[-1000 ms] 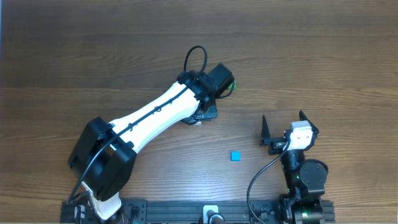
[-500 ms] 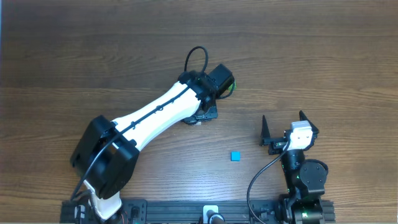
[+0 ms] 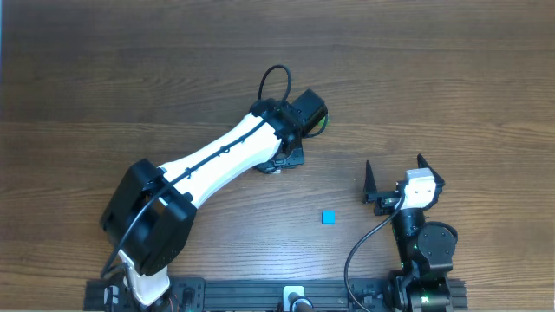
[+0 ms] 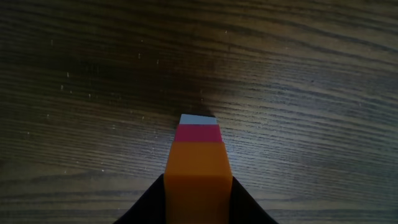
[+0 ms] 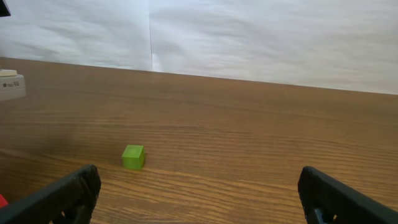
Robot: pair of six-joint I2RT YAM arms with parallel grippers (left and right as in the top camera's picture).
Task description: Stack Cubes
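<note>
An orange cube (image 4: 198, 168) tops a stack, with a red cube (image 4: 198, 133) under it and a pale grey-blue cube (image 4: 198, 119) lowest. My left gripper (image 4: 198, 190) is shut on the orange cube, its dark fingers pressed to both sides. From above, the left gripper (image 3: 279, 162) is at the table's middle and hides the stack. A green cube (image 5: 133, 156) lies alone on the wood, peeking out beside the left wrist (image 3: 323, 124). A blue cube (image 3: 328, 217) rests nearer the front. My right gripper (image 3: 395, 166) stands open and empty at the front right.
The wooden table (image 3: 451, 78) is bare at the back and to the far left. A white wall (image 5: 261, 37) rises behind the table's far edge. The left arm's white link (image 3: 217, 160) crosses diagonally over the left middle.
The left arm's elbow has shifted very slightly. Cubes and the right arm have stayed put.
</note>
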